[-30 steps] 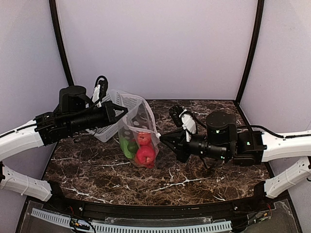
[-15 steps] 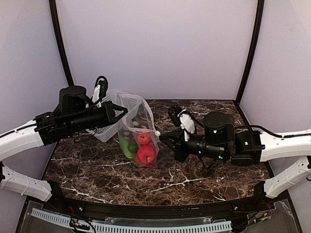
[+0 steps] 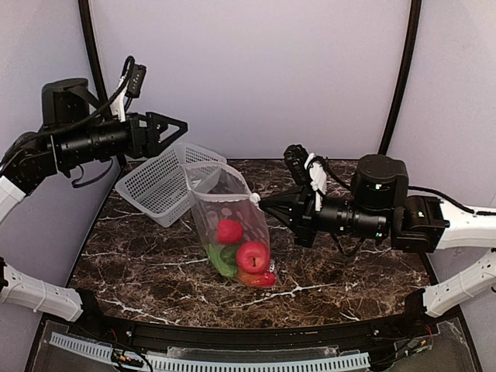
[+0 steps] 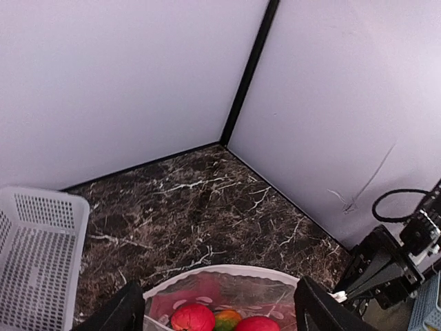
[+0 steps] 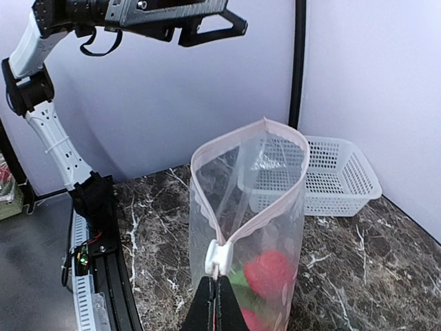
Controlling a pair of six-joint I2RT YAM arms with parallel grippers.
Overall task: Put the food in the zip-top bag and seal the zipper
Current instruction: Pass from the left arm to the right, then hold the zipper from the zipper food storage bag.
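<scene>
zip-top bag [image 3: 225, 209] stands open, right end effector [image 3: 262, 203] clamped on its zipper [image 5: 218, 256], left end effector [image 3: 177, 136] apart.

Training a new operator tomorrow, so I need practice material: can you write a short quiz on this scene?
1. Fill in: the left gripper, up in the air with jaws open, holds ____.
2. True or false: the mouth of the zip-top bag is zipped shut.
3. Which one pinches the bag's edge just below the white slider tab? A) left gripper B) right gripper C) neither

Key: 1 nothing; 2 false; 3 B.
</scene>
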